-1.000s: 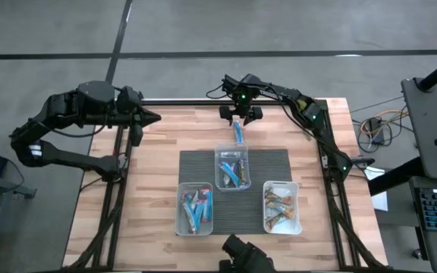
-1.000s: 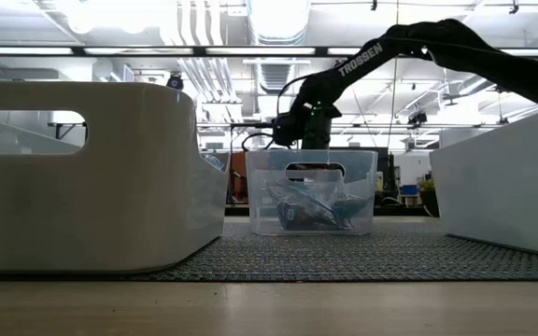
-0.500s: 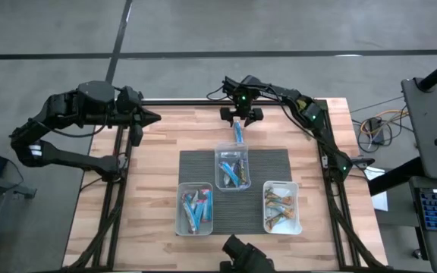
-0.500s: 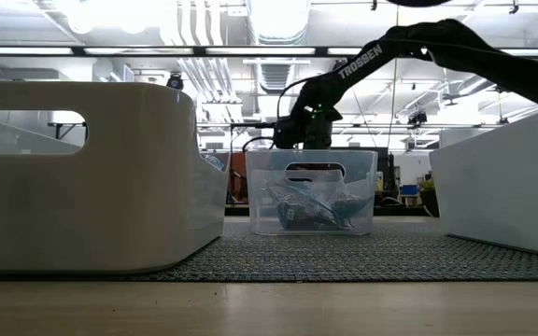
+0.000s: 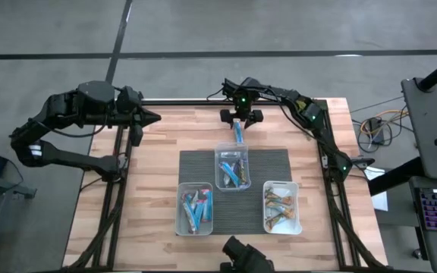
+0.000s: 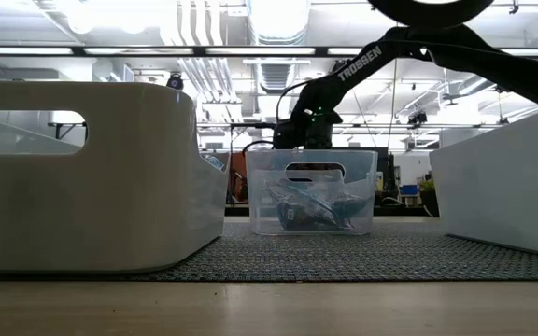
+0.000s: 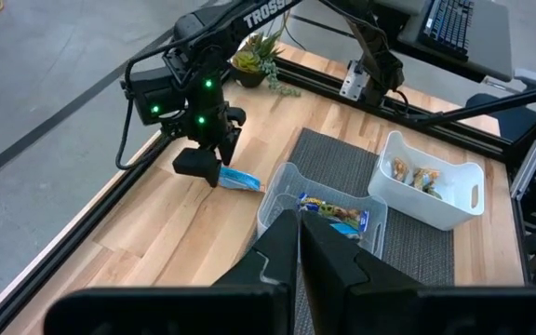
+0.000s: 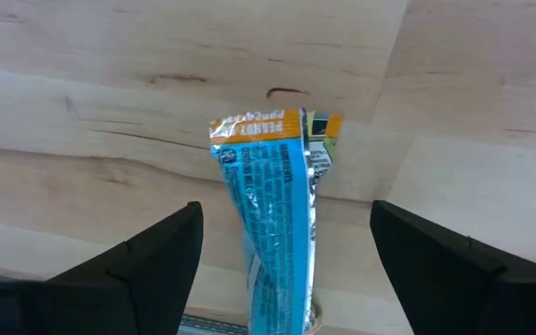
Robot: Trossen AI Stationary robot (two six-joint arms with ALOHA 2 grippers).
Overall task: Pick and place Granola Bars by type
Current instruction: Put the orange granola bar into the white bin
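**Right tool open over a blue bar at the top of the counter**

In the high view the right tool is at the upper middle of the frame, over the wooden counter; its fingers stand wide apart, one on each side of a blue granola bar with an orange end, and they do not clamp it (in the right wrist view bare wood shows between each finger and the wrapper); whether the bar lies fully flat on the wood I cannot tell. This bar is just above the upper edge of the dark mat and just above the middle tub.

The other granola bars are in three tubs on the mat; the middle tub, at the centre of the frame, has a mix of blue and darker wrappers; the lower left tub has mostly blue bars; the lower right tub has tan and orange bars.

The left tool waits at the upper left of the frame, over the edge of the counter, with its fingers together and nothing between them. A small green plant stands at the counter's corner, in the upper middle of the left wrist view.
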